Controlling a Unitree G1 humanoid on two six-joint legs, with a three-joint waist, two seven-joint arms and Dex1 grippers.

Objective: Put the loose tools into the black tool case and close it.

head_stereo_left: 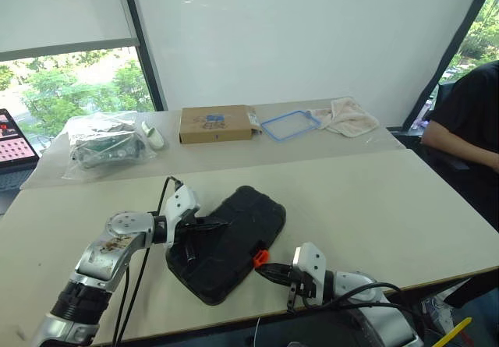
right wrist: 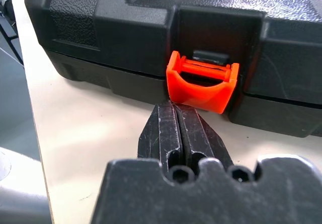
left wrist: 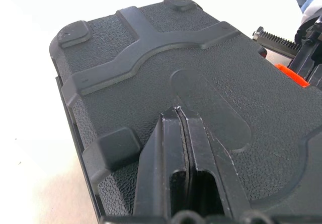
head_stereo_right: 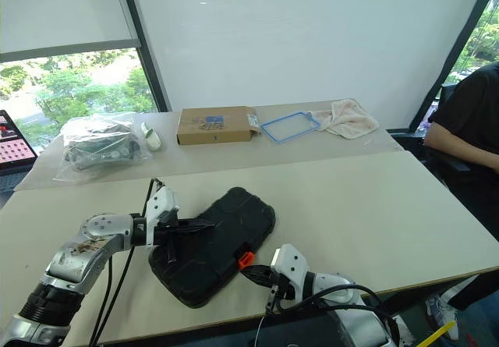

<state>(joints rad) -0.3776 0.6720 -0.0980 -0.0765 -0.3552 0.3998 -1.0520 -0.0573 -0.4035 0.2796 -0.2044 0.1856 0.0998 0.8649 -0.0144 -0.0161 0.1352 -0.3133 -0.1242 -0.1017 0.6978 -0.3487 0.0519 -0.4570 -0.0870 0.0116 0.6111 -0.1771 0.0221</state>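
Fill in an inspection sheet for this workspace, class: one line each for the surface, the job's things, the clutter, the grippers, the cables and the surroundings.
Surface: pale table, bare around the case.
Job's things: black tool case lies with its lid down; orange latch sticks out, seemingly not snapped flat. No loose tools seen.
Clutter: on the far table, a cardboard box, a blue frame, a cloth and a plastic bag.
Grippers: left gripper shut, resting on the lid; right gripper shut, tips just below the latch.
Cables: black cables run along the left arm.
Surroundings: windows, white wall, a seated person at right.
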